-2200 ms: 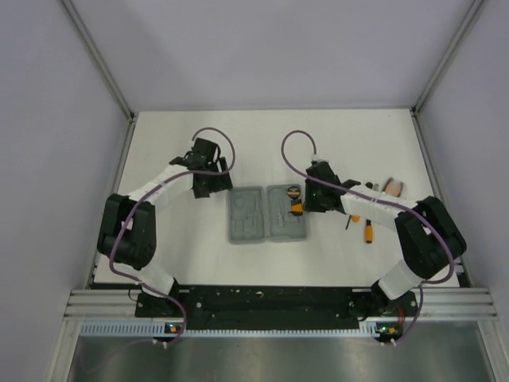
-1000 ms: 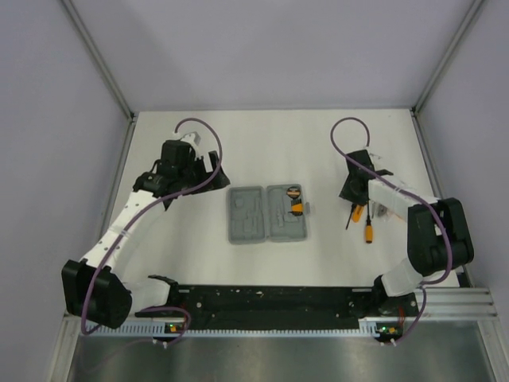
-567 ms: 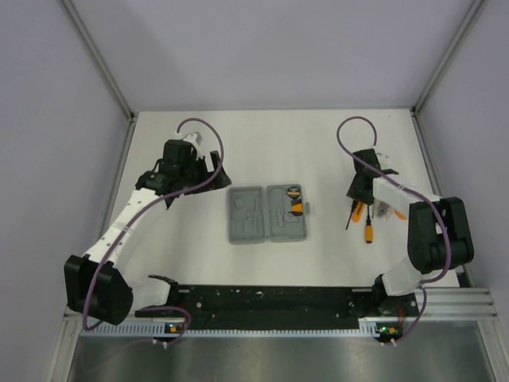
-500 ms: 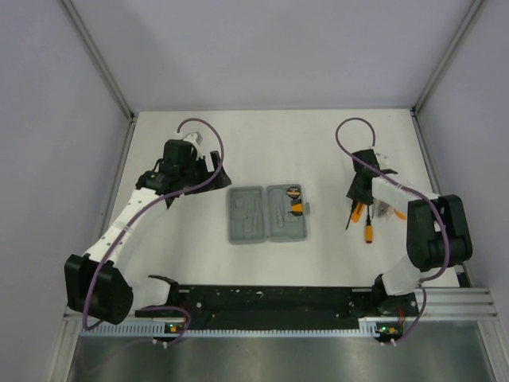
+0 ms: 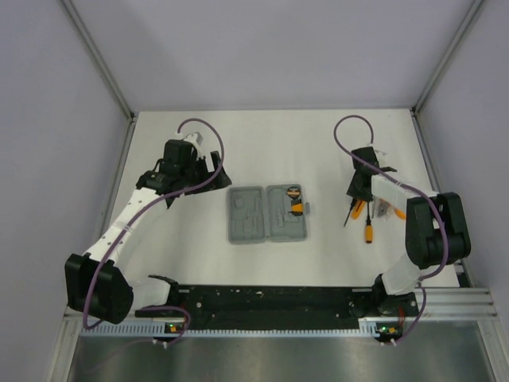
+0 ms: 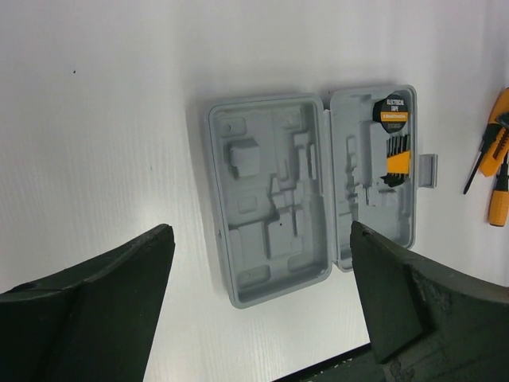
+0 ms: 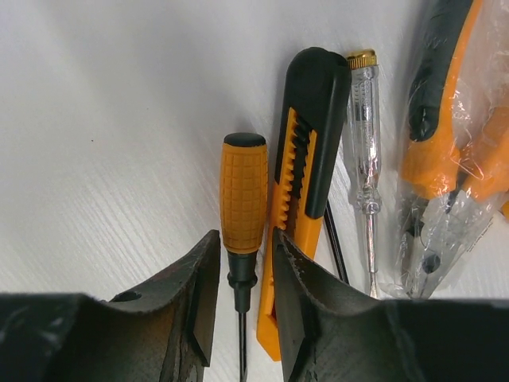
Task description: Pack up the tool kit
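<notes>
From above, the grey case (image 5: pixel 266 213) lay open flat at the centre of the table (image 5: pixel 262 143). The left end effector (image 5: pixel 213 171) hung at its 10 o'clock, well apart. The right end effector (image 5: pixel 356 199) was down over the loose tools (image 5: pixel 368 219) at the case's 3 o'clock.

In the left wrist view, that end effector's jaws stood wide apart and held nothing. The case's right half carried a black tape roll (image 6: pixel 394 114) at 12 o'clock and a rack of bits (image 6: pixel 395 163) below it. The left half was bare slots.

In the right wrist view, the jaws stood narrowly apart on either side of the neck of the orange screwdriver (image 7: pixel 242 195), with slight gaps showing, so not yet clamped. A utility knife (image 7: pixel 302 151) lay just beside it at 3 o'clock, then a clear tester pen (image 7: pixel 364 159), then bagged pliers (image 7: pixel 445 159).

We judged the screwdriver light and stiff. Its ribbed handle would give a surer hold than the thin, round shaft, which might roll. The knife lay close enough to be nudged or pinched along.
</notes>
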